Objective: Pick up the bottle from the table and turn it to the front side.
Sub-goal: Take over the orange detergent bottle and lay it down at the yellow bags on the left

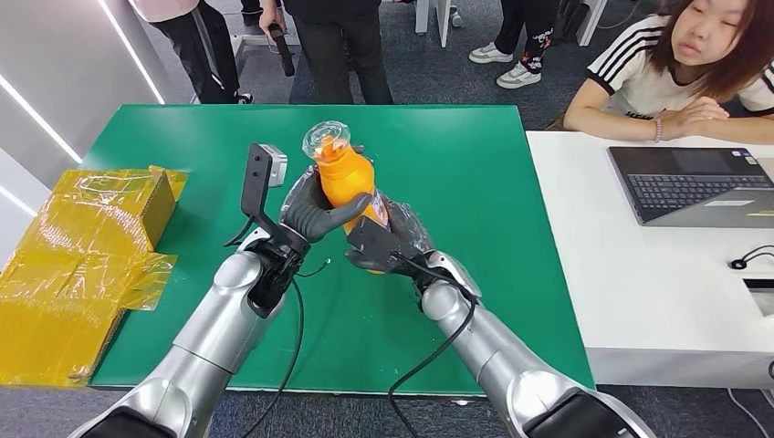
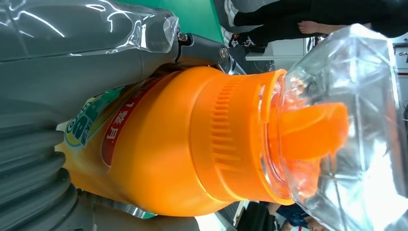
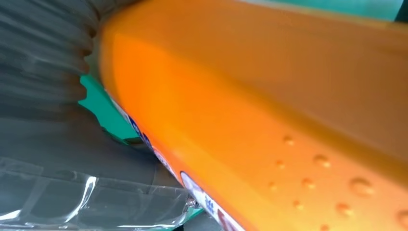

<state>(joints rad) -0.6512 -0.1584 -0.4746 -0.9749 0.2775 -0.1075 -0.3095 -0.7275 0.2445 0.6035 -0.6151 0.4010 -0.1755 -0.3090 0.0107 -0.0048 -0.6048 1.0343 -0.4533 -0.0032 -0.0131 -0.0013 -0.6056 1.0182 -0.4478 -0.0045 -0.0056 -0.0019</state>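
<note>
Over the green table (image 1: 475, 182), your orange bottle (image 1: 348, 178) held up off the surface, clear cap (image 1: 327, 140) tilted away from you, left hand (image 1: 321, 212) wrapped round its middle, right hand (image 1: 381, 245) gripping the bottom end, yellow box (image 1: 82, 246) off to the left, laptop (image 1: 694, 182) on the white desk (image 1: 639, 301) beside a seated person (image 1: 694, 64)
</note>
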